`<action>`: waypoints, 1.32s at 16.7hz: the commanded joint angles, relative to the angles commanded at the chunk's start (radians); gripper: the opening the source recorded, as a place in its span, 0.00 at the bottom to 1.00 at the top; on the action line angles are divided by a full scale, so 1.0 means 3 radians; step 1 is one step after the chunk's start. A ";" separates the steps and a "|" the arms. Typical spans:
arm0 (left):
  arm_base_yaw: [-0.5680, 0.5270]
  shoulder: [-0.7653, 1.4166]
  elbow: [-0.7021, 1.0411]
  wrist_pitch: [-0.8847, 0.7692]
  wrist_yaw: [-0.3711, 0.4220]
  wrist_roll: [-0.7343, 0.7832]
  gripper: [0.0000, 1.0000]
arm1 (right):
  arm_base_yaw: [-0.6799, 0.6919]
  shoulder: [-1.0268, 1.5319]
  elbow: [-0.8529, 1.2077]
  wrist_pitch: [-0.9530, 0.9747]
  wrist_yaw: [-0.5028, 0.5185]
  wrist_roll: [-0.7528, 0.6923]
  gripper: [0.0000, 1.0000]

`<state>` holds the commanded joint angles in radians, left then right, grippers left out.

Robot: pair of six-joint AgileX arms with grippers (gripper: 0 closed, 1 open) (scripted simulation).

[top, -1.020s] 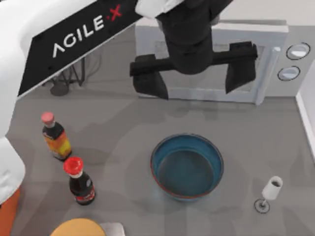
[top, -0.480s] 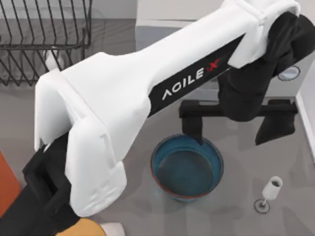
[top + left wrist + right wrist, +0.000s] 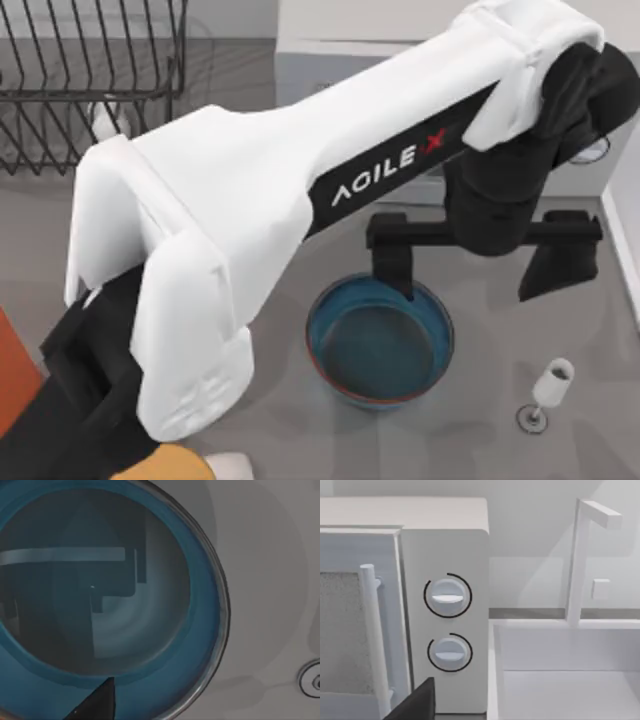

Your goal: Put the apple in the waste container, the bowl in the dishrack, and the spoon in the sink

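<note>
Grey tabletop point(image 3: 250, 250) carries the deep teal-blue bowl with reddish rim point(image 3: 380, 340), not yet in the black wire dishrack point(image 3: 90, 80), while my left gripper point(image 3: 485, 265) hovers just above it, fingers spread apart over its far rim.

White left arm point(image 3: 230, 220) marked AGILEX, with black wide-fingered claw point(image 3: 483, 262).
</note>
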<state>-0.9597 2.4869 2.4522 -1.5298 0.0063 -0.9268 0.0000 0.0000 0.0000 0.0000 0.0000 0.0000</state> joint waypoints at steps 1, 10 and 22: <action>0.0001 -0.0014 -0.0149 0.0135 0.0000 0.0001 1.00 | 0.0000 0.0000 0.0000 0.0000 0.0000 0.0000 1.00; -0.0006 -0.0095 -0.1304 0.1189 -0.0001 -0.0008 1.00 | 0.0000 0.0000 0.0000 0.0000 0.0000 0.0000 1.00; -0.0006 -0.0095 -0.1304 0.1189 -0.0001 -0.0008 0.32 | 0.0000 0.0000 0.0000 0.0000 0.0000 0.0000 1.00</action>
<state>-0.9616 2.4585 2.0610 -1.1731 0.0060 -0.9292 0.0000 0.0000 0.0000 0.0000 0.0000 0.0000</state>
